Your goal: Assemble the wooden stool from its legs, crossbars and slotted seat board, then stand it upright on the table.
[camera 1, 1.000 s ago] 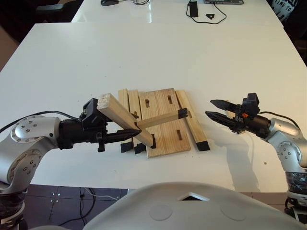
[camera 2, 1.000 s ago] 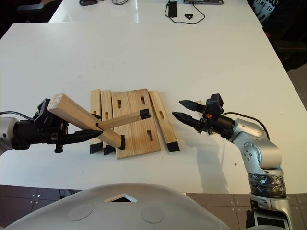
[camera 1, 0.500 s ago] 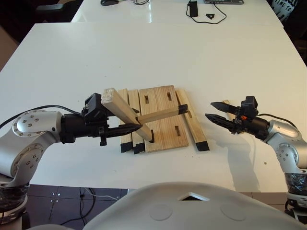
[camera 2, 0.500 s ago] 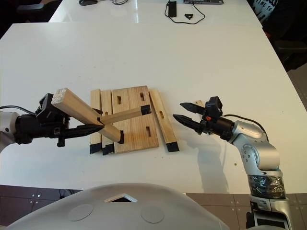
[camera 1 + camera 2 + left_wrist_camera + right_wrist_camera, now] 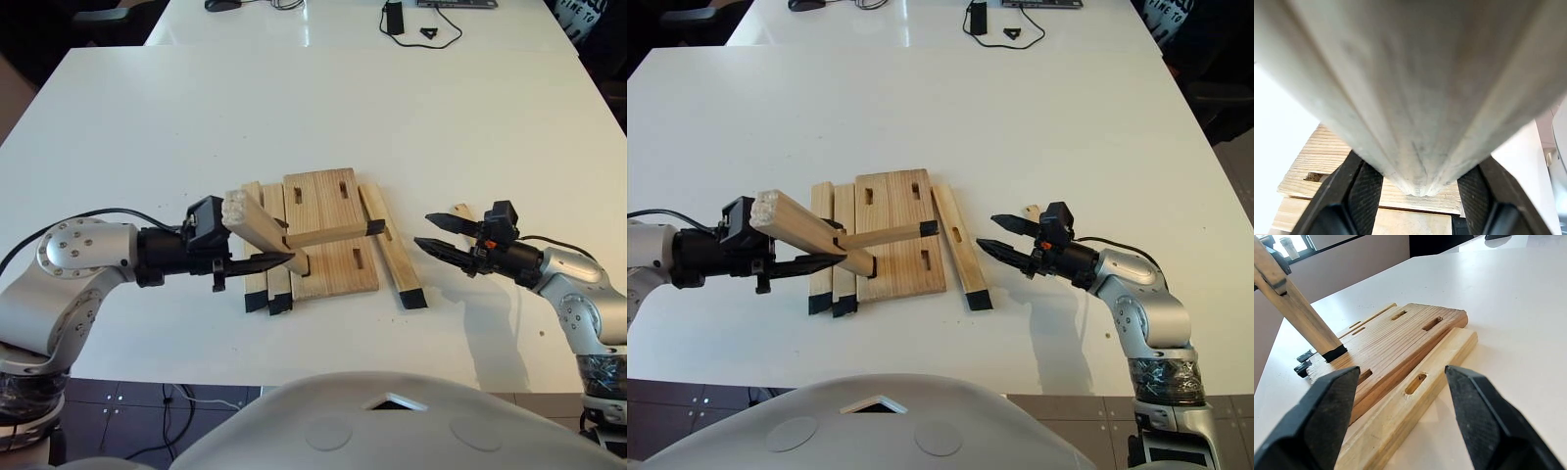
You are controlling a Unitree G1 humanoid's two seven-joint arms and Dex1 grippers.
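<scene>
The left pincer (image 5: 279, 260) is clamped on a wooden leg (image 5: 253, 223), holding it tilted over the left part of the seat board (image 5: 333, 191). The leg's black-capped lower end sits on or just above the board near a slot; I cannot tell whether it touches. A crossbar (image 5: 328, 233) runs from that leg to the right across the board and looks joined to it. The board lies flat in the middle of the bench (image 5: 441, 108). Two loose legs (image 5: 257, 284) lie side by side along its left edge, and another leg (image 5: 397, 257) lies just beside its right edge. The right pincer (image 5: 424, 231) hovers with its fingers apart near that right-hand leg, and a small wooden piece (image 5: 460, 211) lies on the bench close by. The parts are probably light, stiff and dry, so they should not bend or crush. The held leg, with the crossbar hanging off it, will likely want to twist, so the present hold partway up the leg, across its flat faces near the joint, seems sound. The board is loose and may slide on the smooth bench when pressed, so it could be steadied at its right edge. There is wide room behind and to both sides. The bench's near edge is closer, and the loose legs crowd the board's left.
</scene>
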